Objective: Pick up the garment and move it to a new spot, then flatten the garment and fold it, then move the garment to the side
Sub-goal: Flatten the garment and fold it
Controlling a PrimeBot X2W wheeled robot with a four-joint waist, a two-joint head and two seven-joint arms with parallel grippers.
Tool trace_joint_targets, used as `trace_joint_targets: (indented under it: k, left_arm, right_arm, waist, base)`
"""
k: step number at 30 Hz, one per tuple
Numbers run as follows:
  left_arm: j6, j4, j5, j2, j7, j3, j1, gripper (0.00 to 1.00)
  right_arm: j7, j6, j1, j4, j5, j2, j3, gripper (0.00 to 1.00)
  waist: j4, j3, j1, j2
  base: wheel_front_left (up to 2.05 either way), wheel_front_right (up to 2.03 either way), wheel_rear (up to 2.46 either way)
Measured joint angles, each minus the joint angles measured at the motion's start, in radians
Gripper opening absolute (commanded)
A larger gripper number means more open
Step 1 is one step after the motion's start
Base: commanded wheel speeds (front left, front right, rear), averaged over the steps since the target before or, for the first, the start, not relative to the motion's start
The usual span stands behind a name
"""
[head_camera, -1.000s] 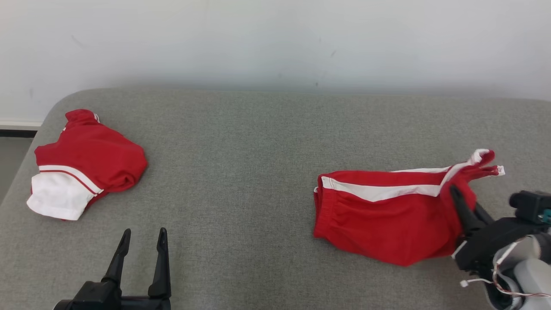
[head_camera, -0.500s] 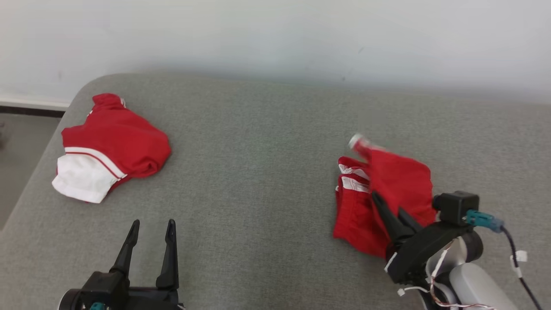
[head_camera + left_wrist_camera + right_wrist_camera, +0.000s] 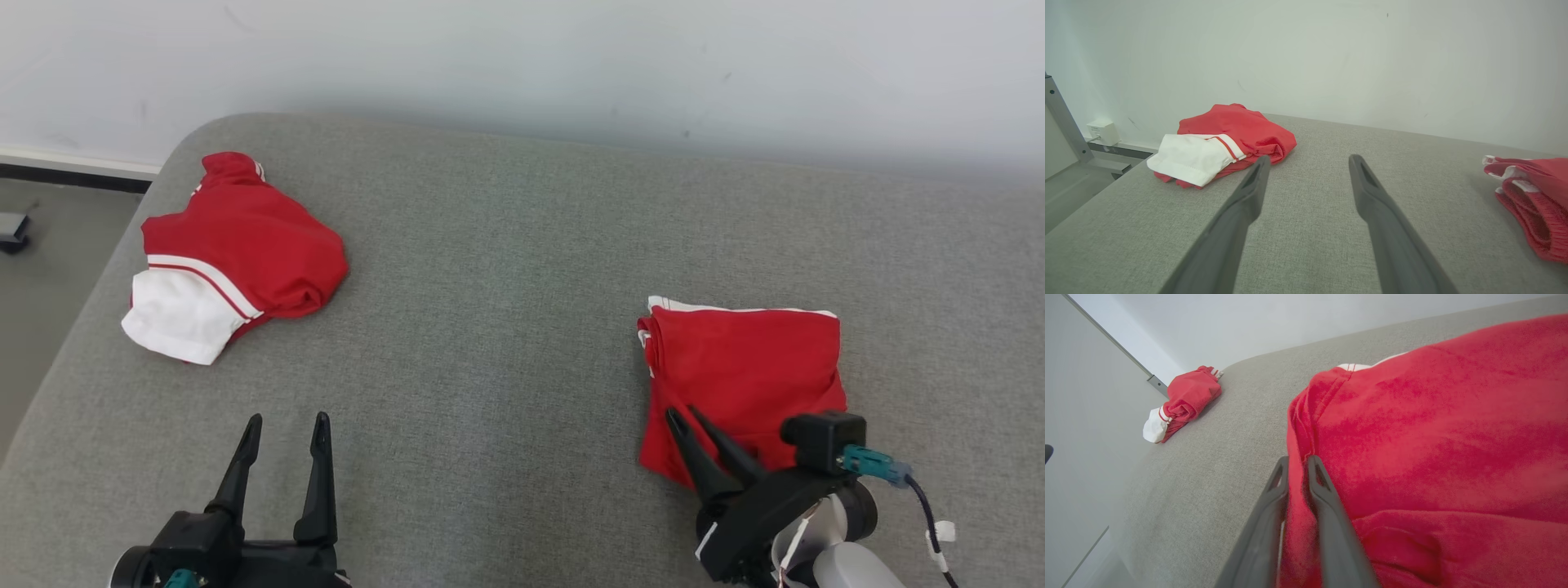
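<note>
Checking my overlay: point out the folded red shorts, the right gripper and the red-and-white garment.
folded red shorts (image 3: pixel 747 367), head view, centre of its top layer.
right gripper (image 3: pixel 682 412), head view, midway between its fingertips.
red-and-white garment (image 3: pixel 245 245), head view, its red part.

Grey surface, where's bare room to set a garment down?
Freest: the middle of the grey surface, between the bundled garment far left and the folded red garment right. Crowded: near right, where the right gripper is opening at that garment; left gripper hovers open near left.

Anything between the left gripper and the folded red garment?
Nothing: only bare grey cushion separates the left gripper and the folded red garment, in the head view.
</note>
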Motion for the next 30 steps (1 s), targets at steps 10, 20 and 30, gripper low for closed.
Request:
trace_joint_targets:
  k: [10, 20, 30]
  left_arm:
    - [0.0, -0.002, 0.004, -0.002, 0.0, 0.023, 0.011, 1.0]
    - [0.0, -0.008, 0.007, 0.003, 0.0, 0.015, 0.021, 1.0]
    - [0.0, 0.0, 0.007, 0.013, 0.0, -0.013, 0.002, 1.0]
  right_arm:
    - [-0.198, 0.0, 0.0, -0.052, -0.013, -0.051, -0.12, 1.0]
    - [-0.271, 0.0, 0.013, 0.046, -0.066, -0.097, -0.249, 0.0]
    - [-0.305, 0.0, -0.076, 0.254, -0.168, -0.09, -0.158, 0.0]
  waist:
    - [-0.038, -0.019, 0.0, 0.0]
    - [-0.042, -0.022, 0.0, 0.0]
    - [-0.007, -0.005, 0.0, 0.0]
  base:
    - [0.0, 0.0, 0.0]
    - [0.0, 0.0, 0.0]
    - [0.0, 0.0, 0.0]
